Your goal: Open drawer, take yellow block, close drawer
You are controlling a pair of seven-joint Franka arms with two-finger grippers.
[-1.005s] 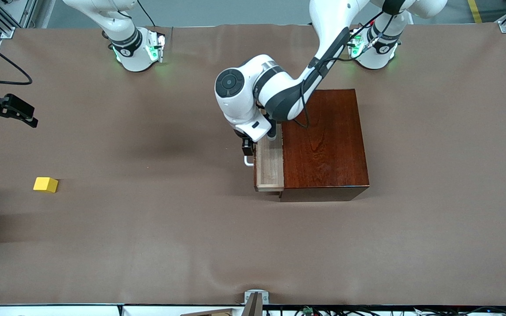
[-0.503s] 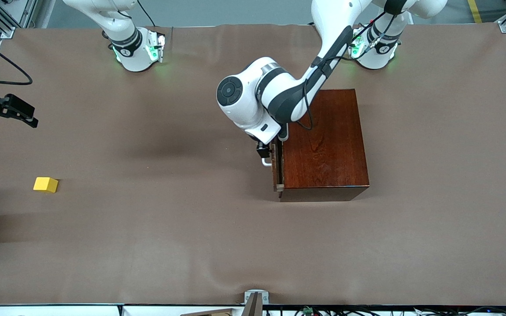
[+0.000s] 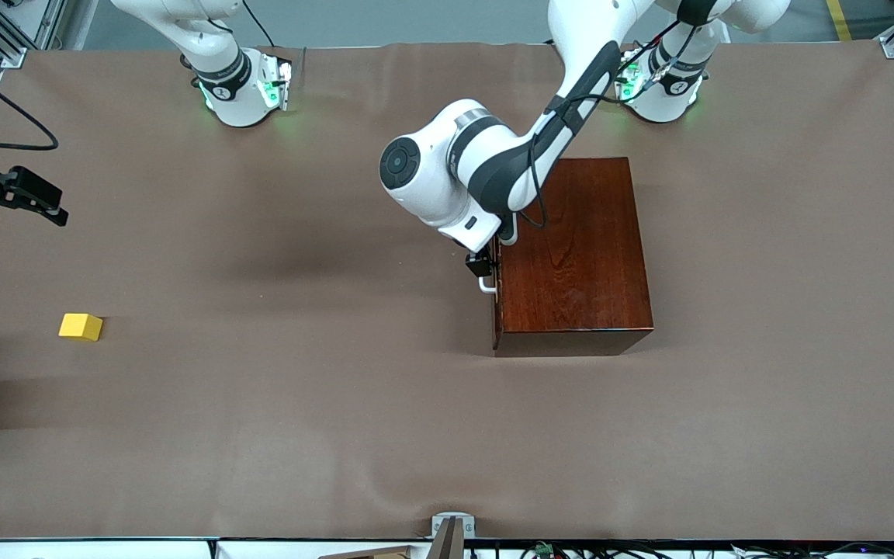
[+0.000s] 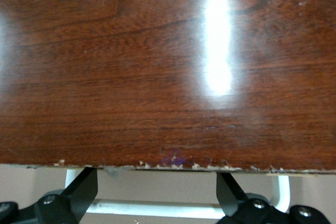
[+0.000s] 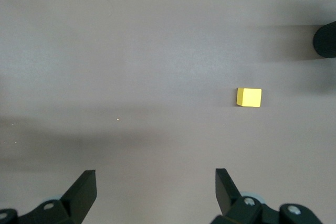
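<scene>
— Fingers (image 4: 86, 187) of the left gripper (image 4: 156, 173): how do they stand?
— Spread wide, both over the bar of the white handle (image 4: 157, 208), gripping nothing. The gripper sits at the drawer (image 3: 495, 307), which is pushed in flush with the mahogany box (image 3: 571, 248). In the front view the handle is on the box's nine o'clock face.
— And the yellow block (image 3: 81, 327)?
— It lies on the brown table (image 3: 299, 435), out of the drawer and well apart from the box. From the box it is at about nine o'clock, toward the right arm's end.
— The right gripper (image 5: 155, 174)?
— It hangs over the table at that same end, waiting. Its fingers (image 5: 86, 182) are wide apart and empty, and the block shows in its wrist view.
</scene>
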